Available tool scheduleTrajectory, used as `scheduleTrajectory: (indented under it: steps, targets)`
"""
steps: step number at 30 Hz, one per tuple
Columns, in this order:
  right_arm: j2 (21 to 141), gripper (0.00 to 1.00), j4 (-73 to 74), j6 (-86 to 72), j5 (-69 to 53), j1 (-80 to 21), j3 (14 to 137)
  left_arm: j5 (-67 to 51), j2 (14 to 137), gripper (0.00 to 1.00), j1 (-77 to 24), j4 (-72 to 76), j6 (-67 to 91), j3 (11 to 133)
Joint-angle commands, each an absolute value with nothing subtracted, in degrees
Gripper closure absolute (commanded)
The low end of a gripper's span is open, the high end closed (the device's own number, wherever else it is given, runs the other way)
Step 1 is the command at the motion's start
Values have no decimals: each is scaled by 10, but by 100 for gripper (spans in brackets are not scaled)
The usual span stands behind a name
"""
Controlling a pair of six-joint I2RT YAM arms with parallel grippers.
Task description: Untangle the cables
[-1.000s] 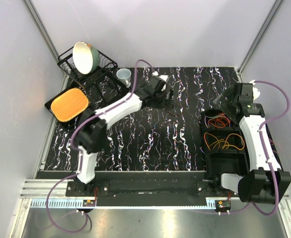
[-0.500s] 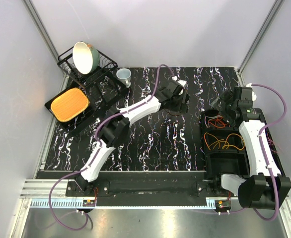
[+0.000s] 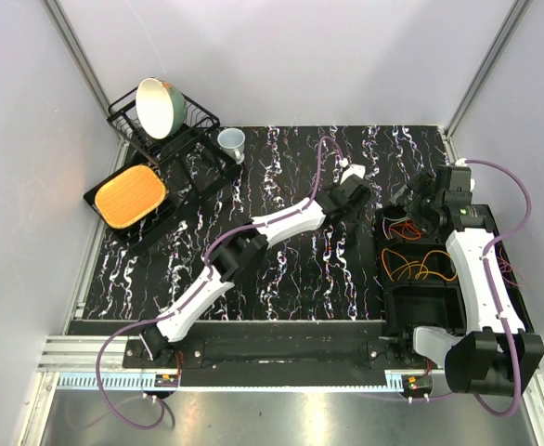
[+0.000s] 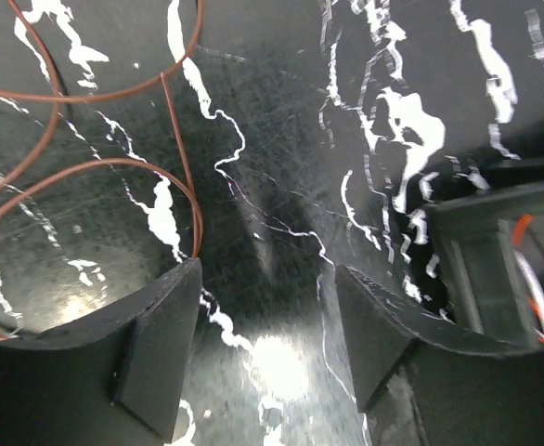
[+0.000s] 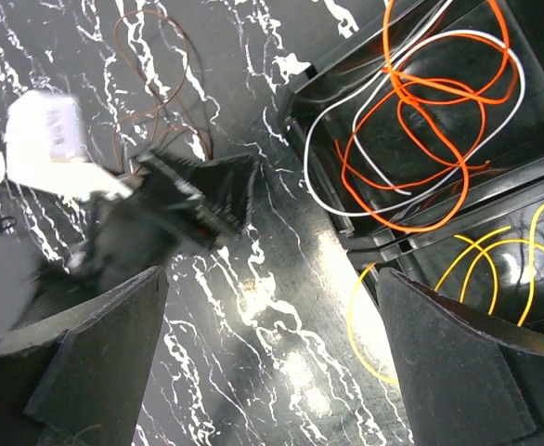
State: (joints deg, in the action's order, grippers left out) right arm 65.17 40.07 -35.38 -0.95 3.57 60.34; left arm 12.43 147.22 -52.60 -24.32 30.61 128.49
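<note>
**Both grippers open and empty beside the cable tray**

The left gripper [image 4: 267,348] is open with nothing between its jaws, low over the black marbled worktop [image 3: 318,279]. A thin brown cable [image 4: 86,172] lies in loose loops on the worktop just past its left finger. One loop runs right up to the fingertip, though contact cannot be made out. To the gripper's right rises the wall of the black compartment tray [image 3: 425,311].

The right gripper [image 5: 272,358] is likewise spread wide and empty. It hovers over the worktop just beside the tray's left wall. Beyond its right finger, orange and white cables [image 5: 420,93] loop together in the far compartment. Yellow cables [image 5: 490,269] fill the next compartment, and one yellow loop spills over the wall onto the worktop.
</note>
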Motion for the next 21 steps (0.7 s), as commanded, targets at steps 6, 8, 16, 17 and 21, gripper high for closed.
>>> scheduleTrajectory:
  steps: [6, 8, 16, 17, 21]
  targets:
    - [626, 0, 374, -340, -55, 32, 586, 229, 1498, 41, -525, -226, 316, 1323]
    - [626, 0, 374, -339, -57, 32, 585, 225, 1499, 43, -522, -231, 320, 1326]
    - [637, 0, 362, -341, -68, 31, 584, 265, 1440, 43, -521, -230, 301, 1259]
    - [641, 0, 361, -342, -69, 31, 585, 267, 1442, 43, -519, -236, 297, 1259]
    - [642, 0, 357, -343, -70, 31, 585, 257, 1427, 39, -519, -231, 257, 1253]
